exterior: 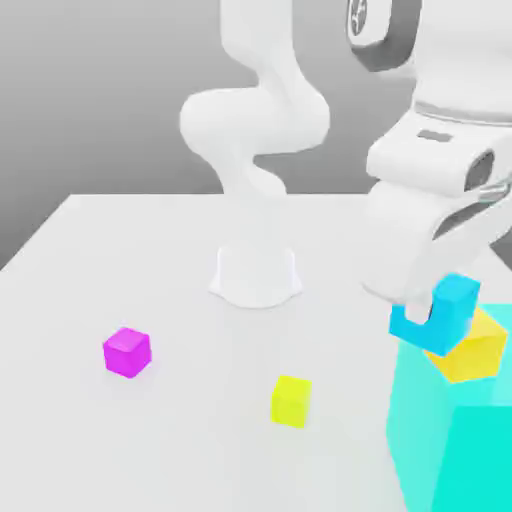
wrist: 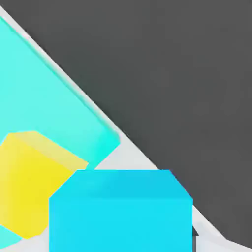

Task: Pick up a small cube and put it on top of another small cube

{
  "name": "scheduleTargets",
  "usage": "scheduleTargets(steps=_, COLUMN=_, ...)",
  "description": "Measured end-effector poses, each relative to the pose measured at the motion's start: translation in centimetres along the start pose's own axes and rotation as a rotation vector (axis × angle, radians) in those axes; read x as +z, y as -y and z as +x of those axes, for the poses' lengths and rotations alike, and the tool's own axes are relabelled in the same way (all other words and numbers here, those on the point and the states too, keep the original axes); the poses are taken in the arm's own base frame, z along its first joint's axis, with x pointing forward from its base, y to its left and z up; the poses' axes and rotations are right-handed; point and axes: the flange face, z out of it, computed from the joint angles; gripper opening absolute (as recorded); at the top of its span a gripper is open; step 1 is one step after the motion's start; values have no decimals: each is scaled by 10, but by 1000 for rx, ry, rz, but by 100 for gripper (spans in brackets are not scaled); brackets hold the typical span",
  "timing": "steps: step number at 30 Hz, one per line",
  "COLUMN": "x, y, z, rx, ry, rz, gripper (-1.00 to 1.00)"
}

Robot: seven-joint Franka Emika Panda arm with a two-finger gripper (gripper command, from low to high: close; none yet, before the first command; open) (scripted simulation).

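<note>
Here, blue cube (exterior: pixel 447 312) tilted above golden cube (exterior: pixel 472 350).

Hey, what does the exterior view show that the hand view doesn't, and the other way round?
Exterior view alone: the white arm rising from its base, the gripper holding the sky-blue cube just above the golden-yellow cube, plus a magenta cube and a smaller lemon-yellow cube on the white table.
Hand view alone: the table edge against a dark floor beyond it.
Both: the sky-blue cube, the golden-yellow cube and the huge turquoise block.
</note>
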Motion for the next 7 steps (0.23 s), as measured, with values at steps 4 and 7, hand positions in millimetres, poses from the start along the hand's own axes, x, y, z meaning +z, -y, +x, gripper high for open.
scheduleTargets(steps=4, x=43, y=0, z=-3, rx=-27, ry=2, rz=7, gripper=100)
scheduleTargets(steps=7, x=43, y=0, z=-3, rx=-27, ry=2, rz=7, gripper=100)
